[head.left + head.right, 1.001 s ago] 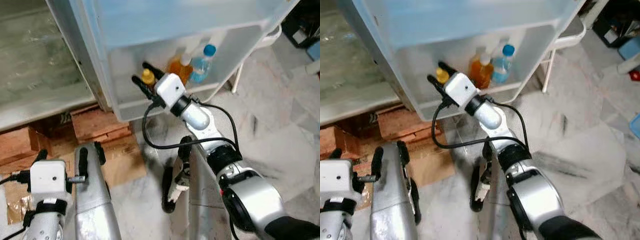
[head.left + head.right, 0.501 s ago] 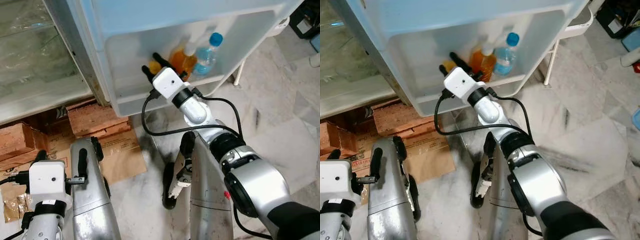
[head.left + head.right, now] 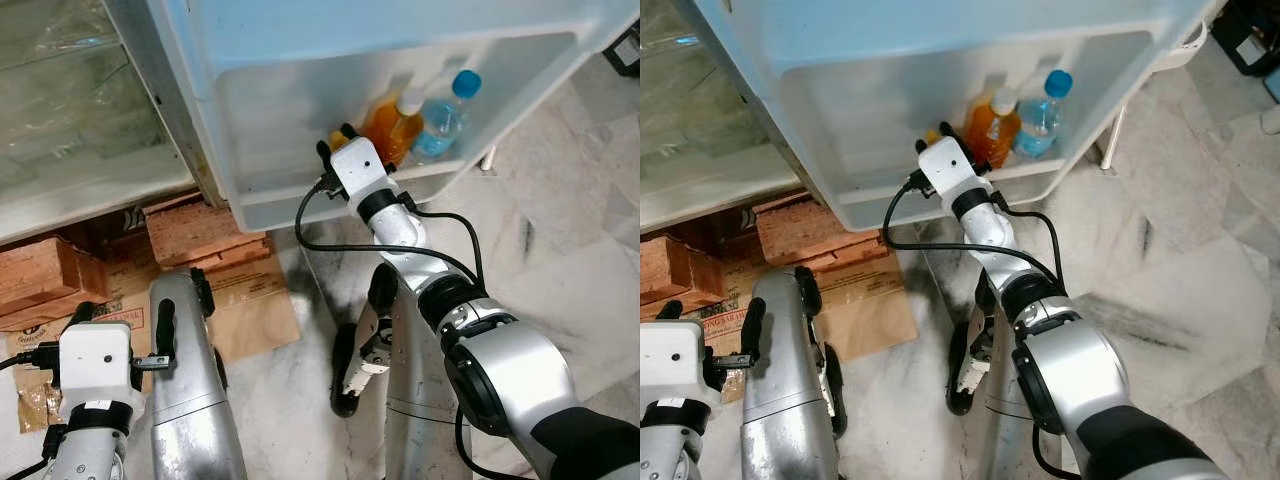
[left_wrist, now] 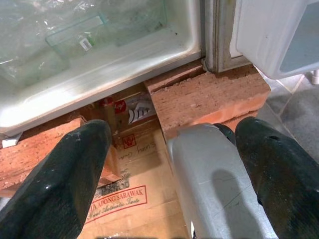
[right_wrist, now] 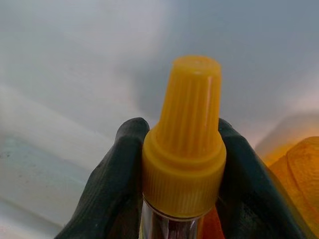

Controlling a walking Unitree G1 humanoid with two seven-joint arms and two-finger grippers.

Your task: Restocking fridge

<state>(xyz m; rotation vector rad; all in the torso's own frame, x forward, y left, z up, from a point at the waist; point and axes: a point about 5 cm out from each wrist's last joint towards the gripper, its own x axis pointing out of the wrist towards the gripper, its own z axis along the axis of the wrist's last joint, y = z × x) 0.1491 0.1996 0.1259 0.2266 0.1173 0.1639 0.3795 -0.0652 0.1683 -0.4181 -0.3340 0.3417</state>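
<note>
Over the last second the right gripper has carried its yellow-capped bottle from the left part of the fridge door shelf toward the upper centre of the frame, so it now sits just beside the orange juice bottle, with the blue-capped water bottle next along to the right. The wrist view shows the jaws clenched on the bottle's neck just under the cap, one black finger on each side, so it has not been let go. I judge the placing step nearly complete: the bottle seems to be inside the shelf, and what remains is setting it down and releasing. Room is tight to the right, where the juice bottle leaves little gap, while the left part of the shelf lies open. The shelf's front lip runs just below the wrist, so withdrawing would likely need a lift over it. The left gripper hangs idle at lower left with jaws spread apart, above cardboard and bricks under the fridge.
</note>
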